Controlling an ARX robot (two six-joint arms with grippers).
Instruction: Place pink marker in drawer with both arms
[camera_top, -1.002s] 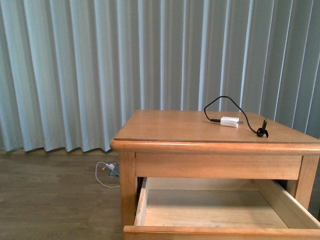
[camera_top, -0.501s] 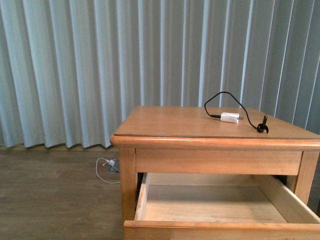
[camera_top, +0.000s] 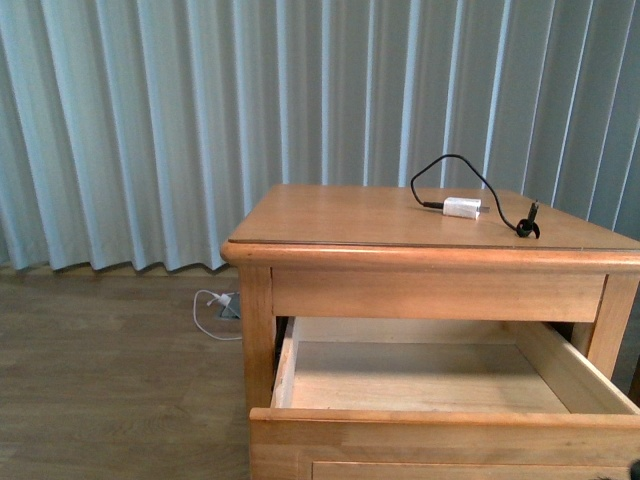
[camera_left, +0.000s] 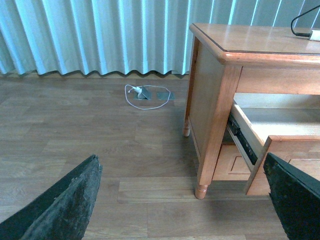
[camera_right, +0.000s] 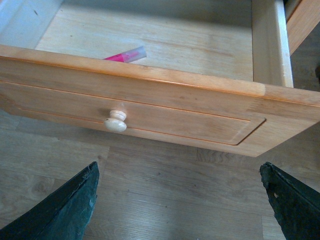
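Note:
The upper drawer (camera_top: 440, 435) of the nightstand stands pulled open; its front with the round knob (camera_right: 115, 121) shows in the right wrist view. The pink marker (camera_right: 124, 55) lies inside on the drawer floor, just behind the front panel. It is hidden in the front view. My right gripper (camera_right: 180, 210) is open and empty, over the wood floor in front of the drawer front. My left gripper (camera_left: 185, 205) is open and empty, low over the floor beside the nightstand's front leg (camera_left: 212, 135). Only a bit of my right arm shows in the front view, at the bottom right corner.
A white charger plug (camera_top: 461, 208) with a black cable lies on the nightstand top (camera_top: 340, 225). A white cord (camera_left: 145, 96) lies on the floor by the curtains (camera_top: 150, 120). The lower drawer front (camera_left: 227, 162) is shut under the open one.
The front view has shifted: the nightstand sits slightly higher in the frame and more of the open drawer's front panel shows at the bottom. Nothing on the nightstand has moved.

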